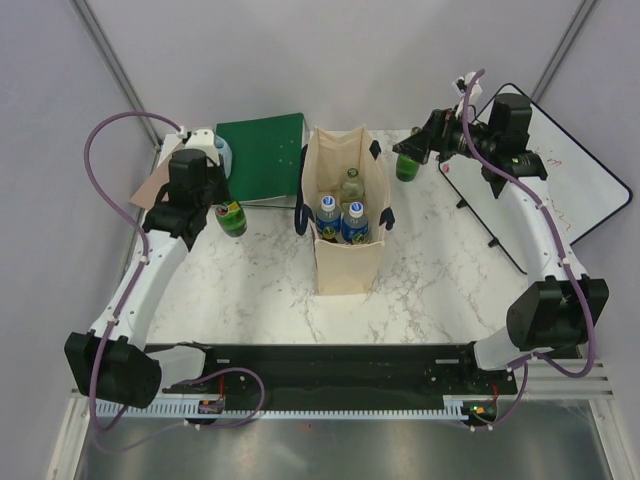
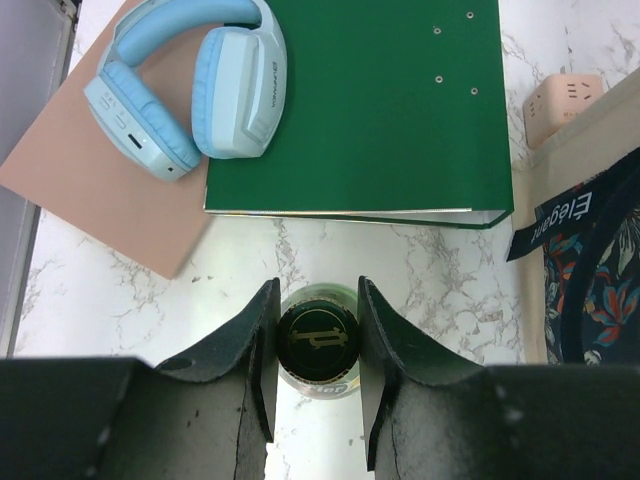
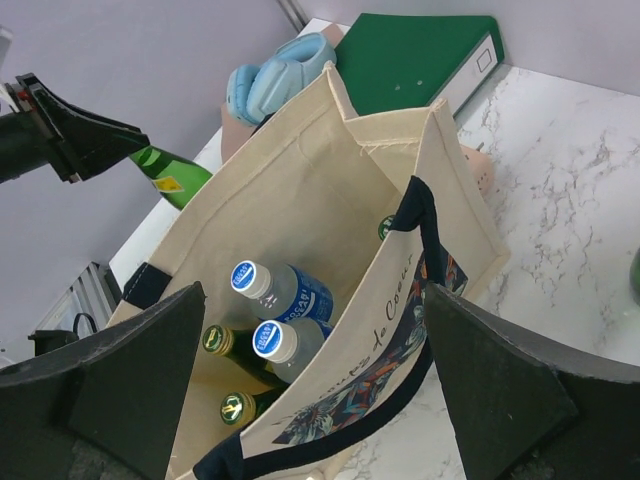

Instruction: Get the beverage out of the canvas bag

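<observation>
Mid-task, by the look of it: two drinks out, more to go. At the centre of the desk (image 1: 260,285), an upright bag (image 1: 345,265), mouth open, holding two blue-capped bottles (image 1: 354,218) side by side plus green ones (image 3: 222,342) beneath and behind.

Left of the bag and well apart from it, a green bottle (image 2: 317,342) already outside, clamped at the cap by the left gripper (image 2: 317,300). Cannot tell whether touching the desk or hanging just above it. Probably the set-down step. Needs next a straight lowering, then release and a lift clear without tipping.

Right of the bag, the right gripper (image 3: 312,292) spread wide, gripping nothing, facing the bag's mouth. For a reach inside: aim between the fabric walls, past the navy handles (image 3: 420,215) at the rim.

Around: whiteboard (image 1: 565,175) at far right. Green binder (image 1: 262,152) behind the left gripper. Tan card (image 2: 95,200) beside it, under blue headphones (image 2: 190,90). Pink socket cube (image 2: 563,102) between binder and bag. Standing just beside the right gripper, a second green bottle (image 1: 406,166), easy to knock on the way in. Safer to place on the bare marble in front of the binder.
</observation>
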